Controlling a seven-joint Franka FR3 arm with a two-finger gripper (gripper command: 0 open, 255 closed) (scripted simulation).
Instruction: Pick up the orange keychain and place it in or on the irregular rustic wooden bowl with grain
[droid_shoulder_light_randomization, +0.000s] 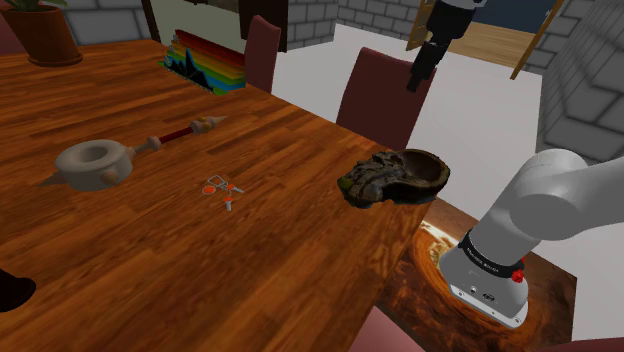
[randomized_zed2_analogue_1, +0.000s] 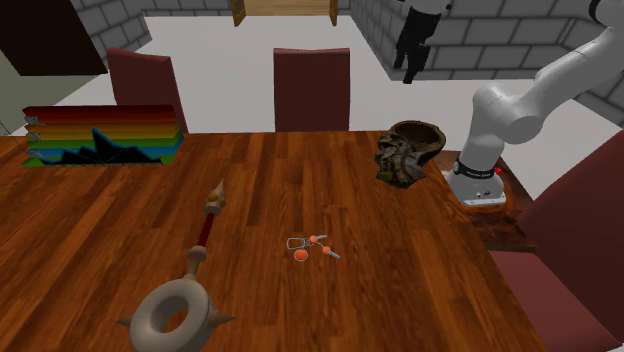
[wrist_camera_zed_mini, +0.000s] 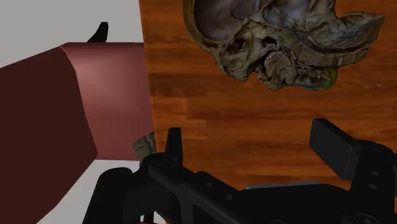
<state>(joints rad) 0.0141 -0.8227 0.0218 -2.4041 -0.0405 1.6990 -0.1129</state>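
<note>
keychain (droid_shoulder_light_randomization: 218, 188) orange | bowl (droid_shoulder_light_randomization: 395, 178) mottled brown | table (droid_shoulder_light_randomization: 200, 275) reddish wood-grain | chairs (droid_shoulder_light_randomization: 380, 95) maroon

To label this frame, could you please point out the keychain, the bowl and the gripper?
keychain (droid_shoulder_light_randomization: 213, 187), shoulder view, on its orange tag.
bowl (droid_shoulder_light_randomization: 362, 184), shoulder view, on its knobbly outer wall.
gripper (wrist_camera_zed_mini: 250, 135), wrist view, midway between its open fingertips.

Dark red chairs (randomized_zed2_analogue_1: 312, 90): three
Orange keychain (randomized_zed2_analogue_1: 308, 247): one
Rough wooden bowl (randomized_zed2_analogue_1: 410, 150): one
Spiked ring mace (randomized_zed2_analogue_1: 175, 312): one
Rainbow-striped stack (randomized_zed2_analogue_1: 100, 135): one
Plant pot (droid_shoulder_light_randomization: 40, 38): one
Wooden table (randomized_zed2_analogue_1: 420, 290): one
</note>
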